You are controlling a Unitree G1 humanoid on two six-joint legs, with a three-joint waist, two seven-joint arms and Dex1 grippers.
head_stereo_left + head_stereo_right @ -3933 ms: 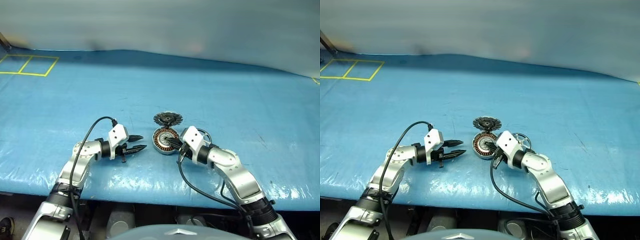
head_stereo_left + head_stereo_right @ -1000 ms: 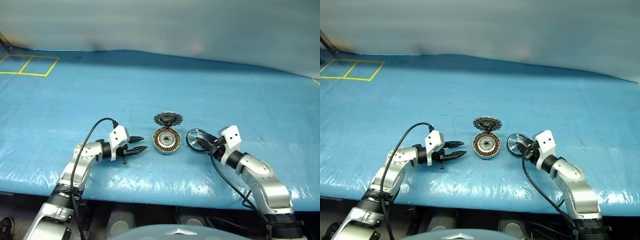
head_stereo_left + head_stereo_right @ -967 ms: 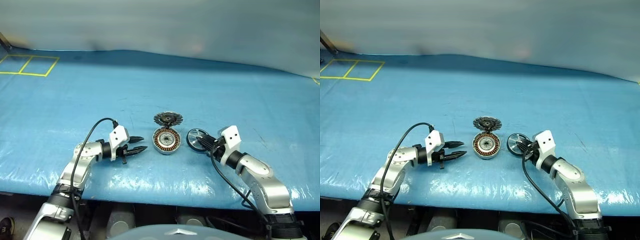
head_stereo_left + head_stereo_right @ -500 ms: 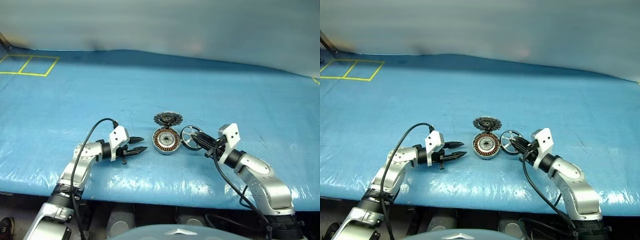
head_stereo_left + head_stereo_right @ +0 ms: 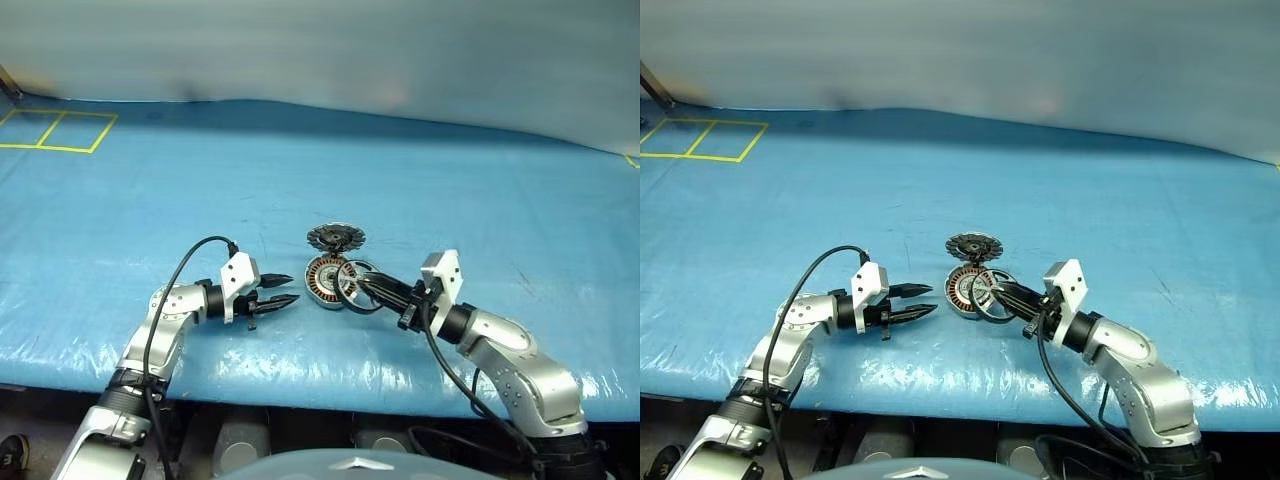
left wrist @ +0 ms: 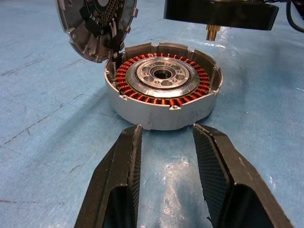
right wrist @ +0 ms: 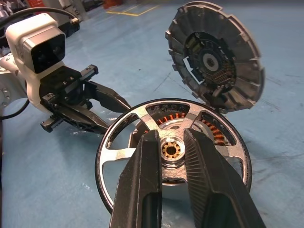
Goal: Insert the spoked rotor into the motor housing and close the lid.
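While the lid stood open, the rotor hung at the housing, not yet seated.

Nearest, the right end effector [image 5: 1012, 296] was clamped on the hub of the spoked rotor [image 7: 172, 152], a dark-rimmed wheel with silver spokes, held tilted over the copper-wound round motor housing [image 6: 163, 90] on the blue tabletop [image 5: 420, 180]. The left end effector [image 5: 276, 290], fingers apart and empty, waited beside it. Beyond, the toothed grey lid [image 5: 971, 246] stood upright; insertion and closing remained.

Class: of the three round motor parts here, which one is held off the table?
The spoked rotor, gripped at its hub by the right pincer; the motor housing and its open lid are not held.
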